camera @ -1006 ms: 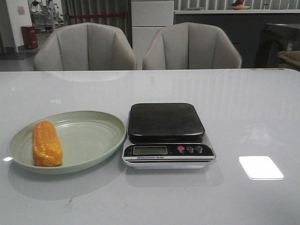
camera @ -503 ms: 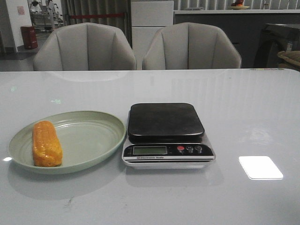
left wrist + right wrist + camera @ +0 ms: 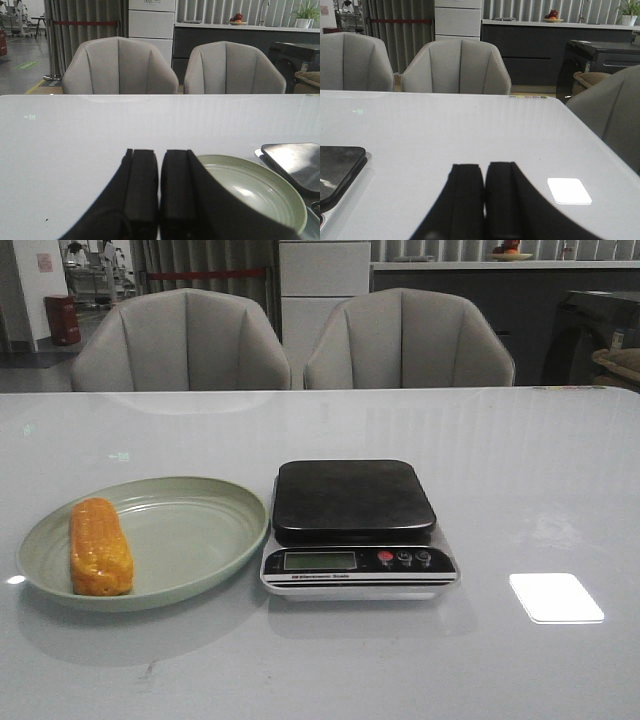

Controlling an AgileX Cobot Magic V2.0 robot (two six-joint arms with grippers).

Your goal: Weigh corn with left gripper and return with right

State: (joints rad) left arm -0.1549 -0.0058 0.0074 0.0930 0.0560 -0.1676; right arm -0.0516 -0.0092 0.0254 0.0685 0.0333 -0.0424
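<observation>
The orange-yellow corn (image 3: 100, 547) lies on the left part of the green plate (image 3: 190, 530), which sits left of the scale (image 3: 355, 525). The scale's black pan is bare. Neither gripper shows in the front view. In the left wrist view my left gripper (image 3: 159, 152) is shut and empty, well above the table just left of the plate (image 3: 260, 187); the corn is hidden behind its fingers there. In the right wrist view my right gripper (image 3: 484, 166) is shut and empty, right of the scale (image 3: 337, 167).
Two grey chairs (image 3: 180, 340) stand behind the table's far edge. A bright light patch (image 3: 556, 597) lies on the table right of the scale. A third chair (image 3: 610, 115) stands at the table's right side.
</observation>
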